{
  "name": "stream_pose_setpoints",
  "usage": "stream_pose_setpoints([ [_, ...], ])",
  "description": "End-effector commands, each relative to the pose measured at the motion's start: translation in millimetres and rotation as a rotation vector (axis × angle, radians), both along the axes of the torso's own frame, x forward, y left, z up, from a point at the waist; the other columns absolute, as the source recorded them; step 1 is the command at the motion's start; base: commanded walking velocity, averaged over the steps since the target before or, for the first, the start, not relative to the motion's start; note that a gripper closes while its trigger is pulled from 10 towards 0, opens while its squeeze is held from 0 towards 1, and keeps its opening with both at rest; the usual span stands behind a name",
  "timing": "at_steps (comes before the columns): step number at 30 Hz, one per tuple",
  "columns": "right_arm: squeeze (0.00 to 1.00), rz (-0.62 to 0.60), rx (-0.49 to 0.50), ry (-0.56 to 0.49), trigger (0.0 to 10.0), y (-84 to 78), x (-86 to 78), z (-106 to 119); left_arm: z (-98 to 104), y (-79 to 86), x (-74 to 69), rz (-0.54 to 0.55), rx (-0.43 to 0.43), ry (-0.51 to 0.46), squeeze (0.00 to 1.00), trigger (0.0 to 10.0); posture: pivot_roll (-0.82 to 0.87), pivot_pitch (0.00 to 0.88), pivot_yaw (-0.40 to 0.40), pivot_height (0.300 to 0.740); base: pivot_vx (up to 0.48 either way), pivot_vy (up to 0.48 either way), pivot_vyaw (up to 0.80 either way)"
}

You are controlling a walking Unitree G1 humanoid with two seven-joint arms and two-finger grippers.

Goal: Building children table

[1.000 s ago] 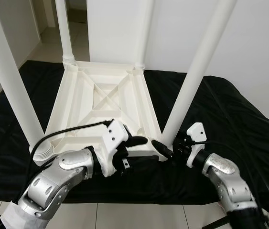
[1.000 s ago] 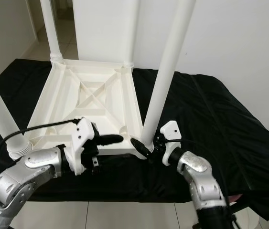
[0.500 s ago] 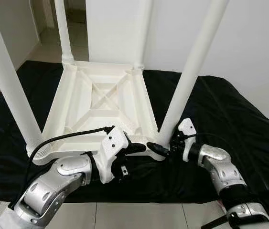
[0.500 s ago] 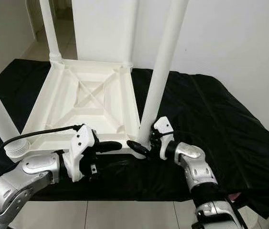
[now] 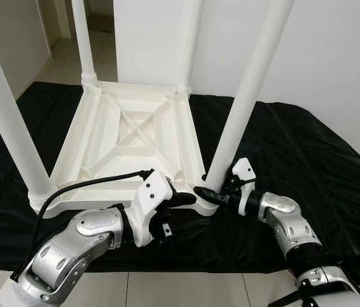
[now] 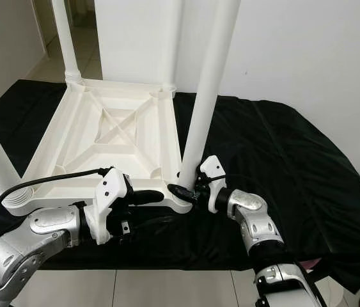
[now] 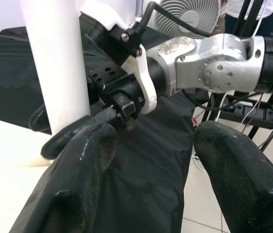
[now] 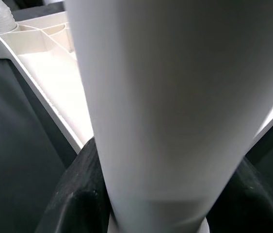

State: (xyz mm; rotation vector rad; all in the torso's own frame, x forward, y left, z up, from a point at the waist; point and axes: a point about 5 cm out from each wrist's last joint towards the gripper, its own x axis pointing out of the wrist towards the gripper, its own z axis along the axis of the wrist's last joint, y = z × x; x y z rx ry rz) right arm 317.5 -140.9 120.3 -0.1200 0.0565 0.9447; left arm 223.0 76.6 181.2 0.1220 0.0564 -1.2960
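- Before you, on a black cloth [image 5: 307,147] spread over a low surface, the white children's table [image 5: 135,137] lies upside down, its ribbed underside facing up and four white legs standing upward from the corners.
- At the near right corner, your right tool [image 5: 206,192] is at the foot of the near right leg [image 5: 243,96]. In the right wrist view the leg's white tube sits between the two black fingers [image 8: 73,204], one on each side, so the tool is clamped around the leg just above its socket.
- Your left tool [image 5: 178,199] sits just beside the near edge of the tabletop frame, close to that same corner. In the left wrist view its two fingers [image 7: 78,170] are spread apart with only black cloth between them; they pinch nothing. One finger lies near the base of the leg, but you cannot tell if it touches.
- Both tools are close together at this corner, the left one pointing toward the right one, whose white wrist housing [image 7: 141,77] faces the left wrist camera.
- Near left leg [image 5: 7,109] stands in a ribbed collar at its corner; the two far legs [image 5: 84,38] rise near a white wall [image 5: 333,57].
- Behind the right arm, in the left wrist view, you can see a white fan [image 7: 187,17] and a dark stand on a tiled floor [image 7: 209,213], with part of a person standing by it.
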Motion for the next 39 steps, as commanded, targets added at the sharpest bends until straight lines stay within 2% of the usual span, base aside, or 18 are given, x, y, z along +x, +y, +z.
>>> stream_pose_setpoints([
  [1, 0.00, -0.039, -0.019, 0.035, 9.0, 2.5, -3.5, -10, -2, -1.6, -3.0, -0.028, 0.008, 0.006, 0.00, 10.0, 0.03, 0.000, -0.106, 0.740, 0.000, 0.000, 0.00],
  [2, 0.00, -0.039, -0.019, 0.035, 9.0, 2.5, -3.5, -10, -2, -1.6, -3.0, -0.028, 0.008, 0.006, 0.00, 10.0, 0.03, 0.000, -0.106, 0.740, 0.000, 0.000, 0.00],
  [3, 0.00, -0.129, -0.034, 0.027, 10.0, 2.0, -0.6, -10, -1, -1.7, -1.8, -0.021, 0.004, -0.001, 0.00, 10.0, 0.03, 0.000, -0.108, 0.740, 0.000, 0.000, 0.00],
  [6, 0.00, -0.321, -0.015, -0.006, 10.0, 5.0, -0.6, -6, -1, -0.8, 2.6, 0.011, 0.004, -0.026, 0.00, 10.0, 0.02, 0.000, -0.107, 0.740, 0.000, 0.000, 0.00],
  [8, 0.00, -0.321, -0.015, -0.006, 10.0, 5.0, -0.6, -6, -1, -0.8, 2.6, 0.011, 0.004, -0.026, 0.00, 10.0, 0.02, 0.000, -0.107, 0.740, 0.000, 0.000, 0.00],
  [12, 0.00, -0.517, 0.057, 0.020, 10.0, 15.3, -11.9, -2, -3, 1.6, 7.2, 0.040, 0.010, -0.038, 0.00, 10.0, 0.02, 0.000, -0.105, 0.740, 0.000, 0.000, 0.00],
  [15, 0.00, -0.589, 0.079, 0.036, 10.0, 16.6, -14.6, -3, -4, 2.2, 8.7, 0.047, 0.018, -0.042, 0.00, 10.0, 0.01, 0.000, -0.105, 0.740, 0.000, 0.000, 0.00],
  [16, 0.00, -0.663, 0.088, 0.041, 10.0, 17.2, -17.5, -3, -6, 2.6, 10.3, 0.056, 0.027, -0.048, 0.00, 10.0, 0.01, 0.000, -0.105, 0.740, 0.000, 0.000, 0.00],
  [24, 0.00, -0.841, 0.116, 0.034, 10.0, 21.5, -26.7, -2, -14, 2.4, 15.4, 0.086, 0.052, -0.065, 0.00, 10.0, 0.00, 0.000, -0.101, 0.740, 0.000, 0.000, 0.00],
  [30, 0.00, -0.866, 0.126, 0.026, 10.0, 20.6, -27.3, 2, -15, 1.4, 16.5, 0.089, 0.055, -0.072, 0.00, 10.0, 0.00, 0.000, -0.102, 0.740, 0.000, 0.000, 0.00],
  [31, 0.75, -0.857, 0.131, 0.037, 10.0, 18.4, -27.0, 2, -15, 1.1, 16.5, 0.087, 0.055, -0.074, 0.00, 10.0, 0.00, 0.000, -0.102, 0.740, 0.000, 0.000, 0.00],
  [35, 0.75, -0.855, 0.127, 0.043, 10.0, 15.2, -26.4, 3, -15, 1.1, 16.7, 0.086, 0.054, -0.075, 0.00, 10.0, 0.00, 0.000, -0.102, 0.740, 0.000, 0.000, 0.00],
  [36, 1.00, -0.816, 0.132, 0.044, 10.0, 10.2, -25.6, 5, -14, 1.0, 16.6, 0.085, 0.052, -0.078, 0.00, 10.0, 0.00, 0.000, -0.105, 0.740, 0.000, 0.000, 0.00],
  [39, 1.00, -0.779, 0.132, 0.035, 10.0, 4.7, -24.0, 8, -13, 1.0, 16.7, 0.085, 0.049, -0.081, 0.00, 10.0, 0.00, 0.000, -0.107, 0.740, 0.000, 0.000, 0.00],
])
